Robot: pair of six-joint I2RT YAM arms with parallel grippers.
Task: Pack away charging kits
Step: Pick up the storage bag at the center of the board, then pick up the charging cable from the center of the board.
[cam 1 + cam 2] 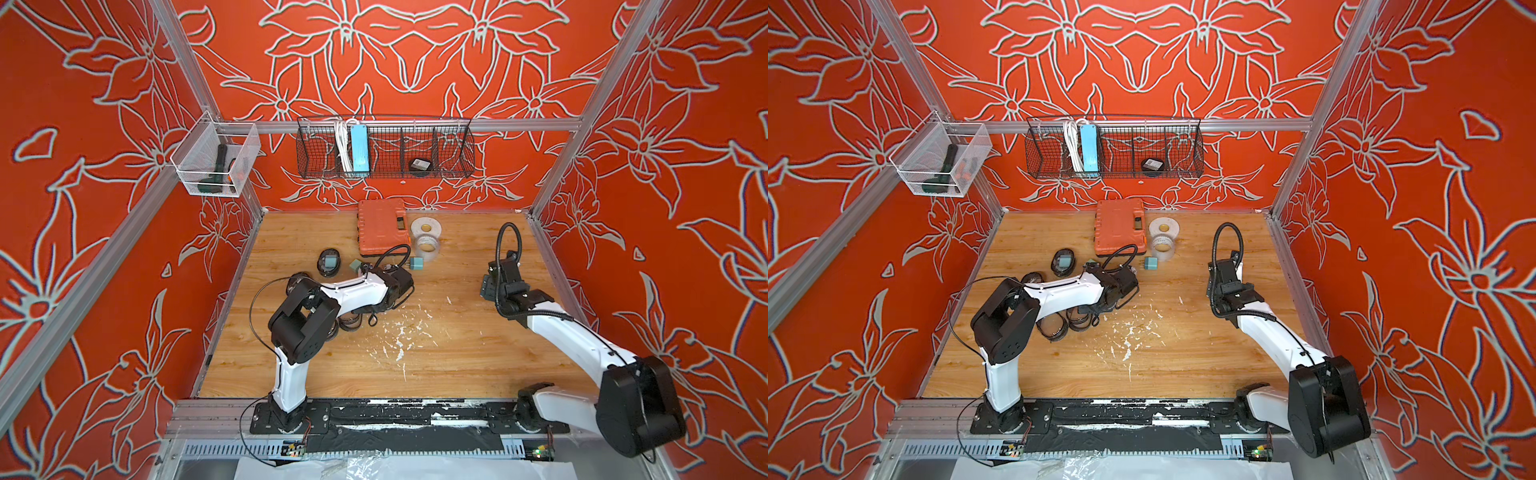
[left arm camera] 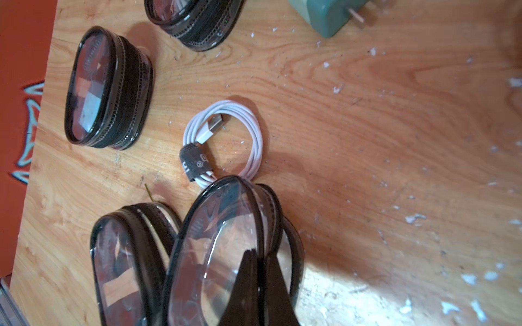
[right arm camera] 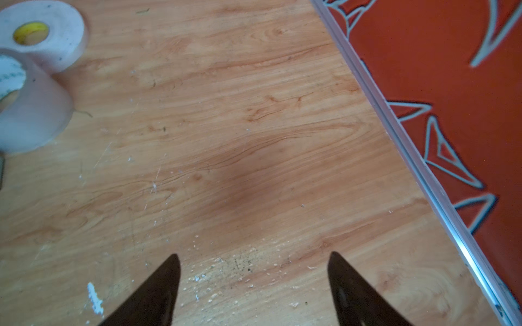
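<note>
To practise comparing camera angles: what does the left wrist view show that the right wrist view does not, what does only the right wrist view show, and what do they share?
Only the left wrist view: the left gripper shut on a pouch, three other pouches around it, a coiled white cable and a teal plug.
Only the right wrist view: the right gripper, open over bare wood, and two tape rolls.
Both: the wooden table, flecked with white, and the red wall.
</note>
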